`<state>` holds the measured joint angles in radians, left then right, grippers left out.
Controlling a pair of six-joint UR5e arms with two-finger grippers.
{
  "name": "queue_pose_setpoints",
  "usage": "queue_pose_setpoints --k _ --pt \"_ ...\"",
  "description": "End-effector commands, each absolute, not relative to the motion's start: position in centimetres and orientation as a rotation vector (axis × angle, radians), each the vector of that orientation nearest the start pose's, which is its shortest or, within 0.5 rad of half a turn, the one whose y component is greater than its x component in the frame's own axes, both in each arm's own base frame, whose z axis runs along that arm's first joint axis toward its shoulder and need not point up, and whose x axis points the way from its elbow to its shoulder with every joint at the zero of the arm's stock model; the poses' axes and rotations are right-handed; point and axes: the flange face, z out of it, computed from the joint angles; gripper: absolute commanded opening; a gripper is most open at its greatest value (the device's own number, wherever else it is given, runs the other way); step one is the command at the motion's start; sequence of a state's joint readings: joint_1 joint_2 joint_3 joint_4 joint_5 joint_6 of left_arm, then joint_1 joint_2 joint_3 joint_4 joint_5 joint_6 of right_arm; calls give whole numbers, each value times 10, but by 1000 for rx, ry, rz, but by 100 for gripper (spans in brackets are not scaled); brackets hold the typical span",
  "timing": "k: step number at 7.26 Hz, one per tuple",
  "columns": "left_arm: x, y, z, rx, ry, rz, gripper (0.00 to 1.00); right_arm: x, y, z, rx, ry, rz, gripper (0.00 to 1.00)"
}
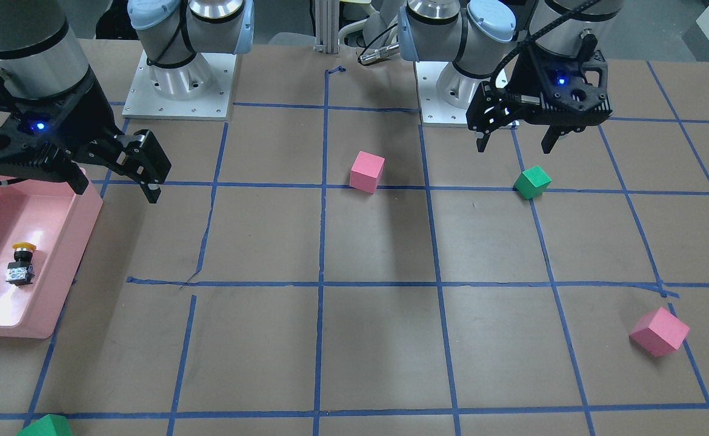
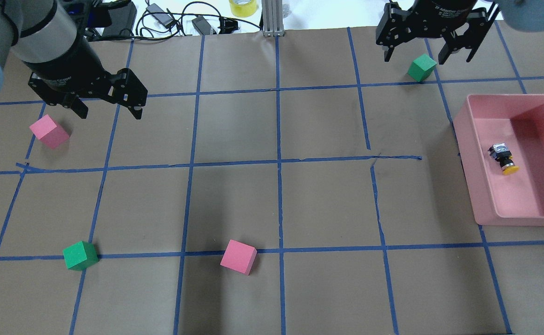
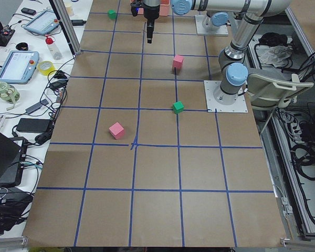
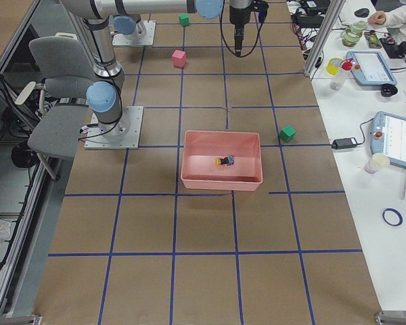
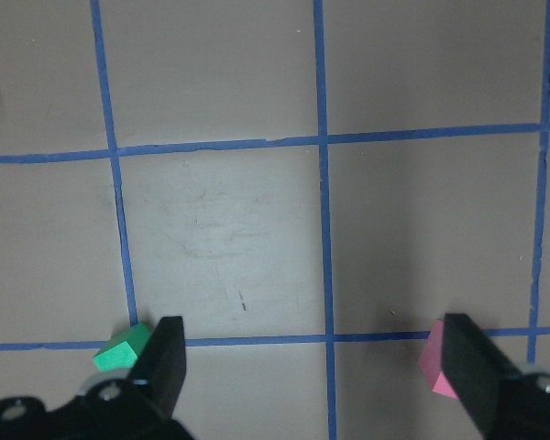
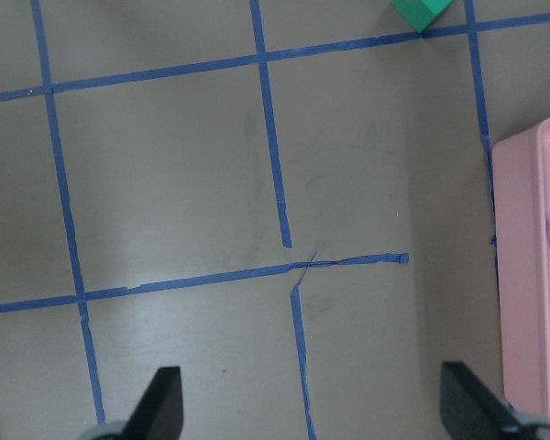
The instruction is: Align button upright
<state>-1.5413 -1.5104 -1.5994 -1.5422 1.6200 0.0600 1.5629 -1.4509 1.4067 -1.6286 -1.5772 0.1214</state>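
The button (image 2: 503, 158) lies on its side inside the pink tray (image 2: 514, 97), at the overhead view's right edge, yellow cap pointing lower right. Right pincer (image 6: 316, 408) and left pincer (image 5: 316, 367) both hang spread and empty above the worktop (image 2: 235, 200). Likely best: lower the right pincer across the black collar, clear of tray walls

The button (image 2: 503, 158) is seen lying on its side on the floor of the pink bin (image 2: 471, 172), near the middle. A round yellow cap, a black ring and a grey block are shown.
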Motion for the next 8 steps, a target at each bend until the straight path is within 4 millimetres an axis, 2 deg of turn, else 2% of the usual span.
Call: queue_pose_setpoints --k 1,2,3,4,5,6,7,8 --pt "-114 -476 505 43 3088 -87 100 126 -554 512 199 3139 -163 100" --pt "-114 -476 504 45 3089 -82 100 119 -556 512 195 3181 -172 100" --pt "-115 -477 505 48 3092 -84 100 100 -561 509 247 3188 -165 100" --pt "-114 -476 505 43 3089 -84 100 60 -569 505 312 3182 -138 100" --pt "-114 -477 504 43 3089 -82 100 23 -579 494 305 3185 -115 100" --pt "-114 -478 502 46 3091 -75 100 -13 -589 474 299 3194 -54 100" --pt "-114 -478 502 43 3089 -77 100 -49 -588 448 373 3169 -10 100" --pt "-114 -477 504 45 3087 -82 100 -70 -587 413 404 3188 -92 100"
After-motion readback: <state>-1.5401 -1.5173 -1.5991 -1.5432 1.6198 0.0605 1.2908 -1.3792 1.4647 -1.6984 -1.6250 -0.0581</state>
